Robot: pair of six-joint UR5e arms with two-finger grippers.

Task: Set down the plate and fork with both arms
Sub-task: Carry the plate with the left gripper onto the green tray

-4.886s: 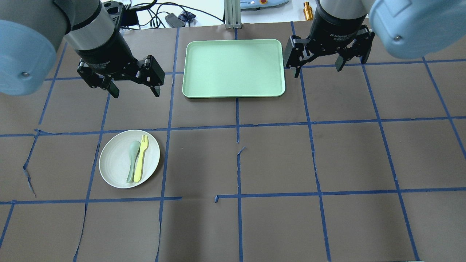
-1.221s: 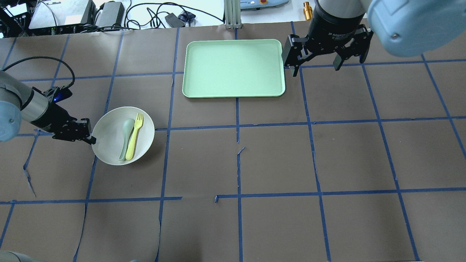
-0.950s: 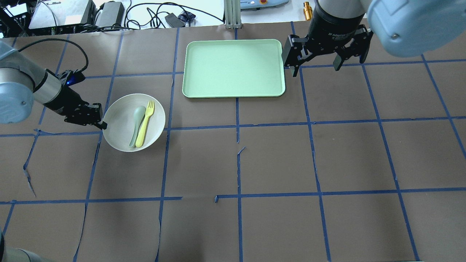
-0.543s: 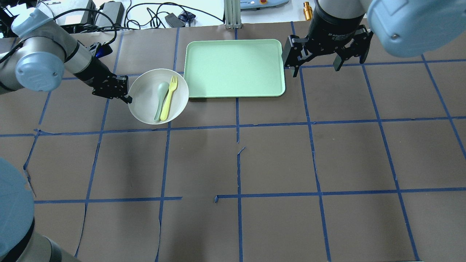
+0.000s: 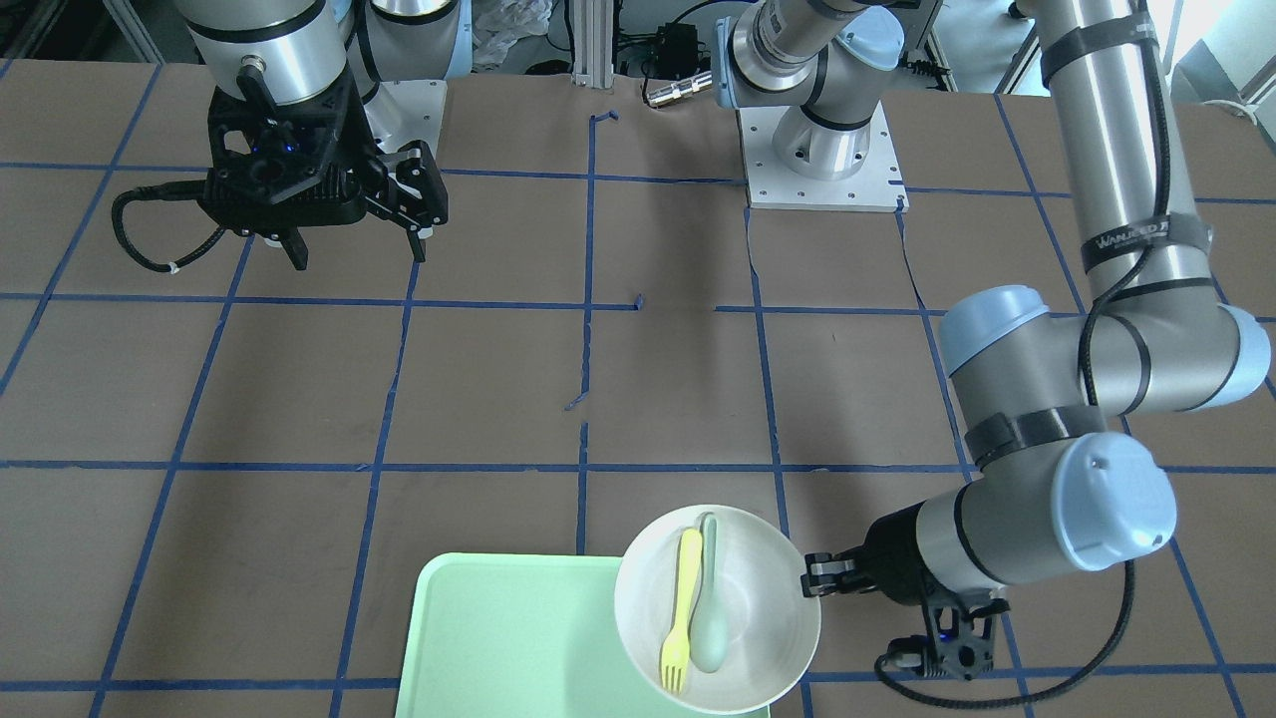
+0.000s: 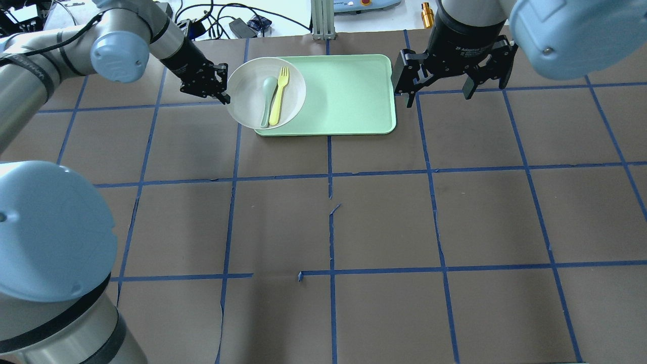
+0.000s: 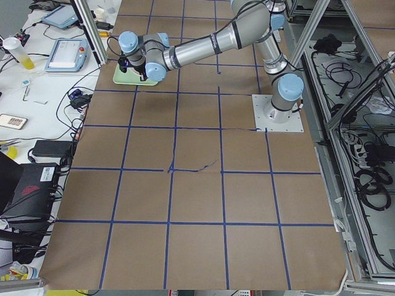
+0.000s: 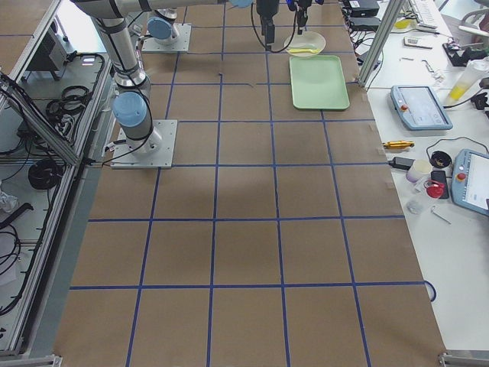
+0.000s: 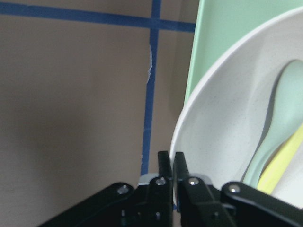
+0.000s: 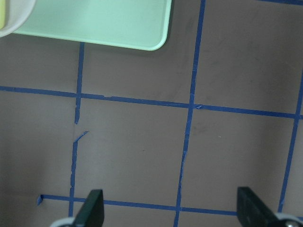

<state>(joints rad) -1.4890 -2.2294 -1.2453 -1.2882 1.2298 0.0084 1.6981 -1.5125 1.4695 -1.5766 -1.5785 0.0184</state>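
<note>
The off-white plate (image 6: 242, 96) carries the yellow fork (image 6: 277, 96) and a pale green spoon (image 6: 266, 101) side by side. My left gripper (image 6: 224, 98) is shut on the plate's left rim and holds it above the left end of the light-green tray (image 6: 343, 96), overhanging the tray's edge. The left wrist view shows the fingers (image 9: 164, 163) pinched on the rim (image 9: 222, 132). In the front view the plate (image 5: 758, 618), fork (image 5: 681, 623) and left gripper (image 5: 809, 578) show too. My right gripper (image 6: 440, 98) is open and empty, just right of the tray.
The table is brown paper with a blue tape grid. Cables, boxes, a metal post (image 6: 321, 20) and a small brass part (image 6: 427, 15) lie beyond the far edge. The right wrist view shows the tray's corner (image 10: 104, 23) and bare table.
My left arm has carried the plate, with fork and spoon on it, from the table's left side up and right to over the tray's left end. The right arm has not moved.
</note>
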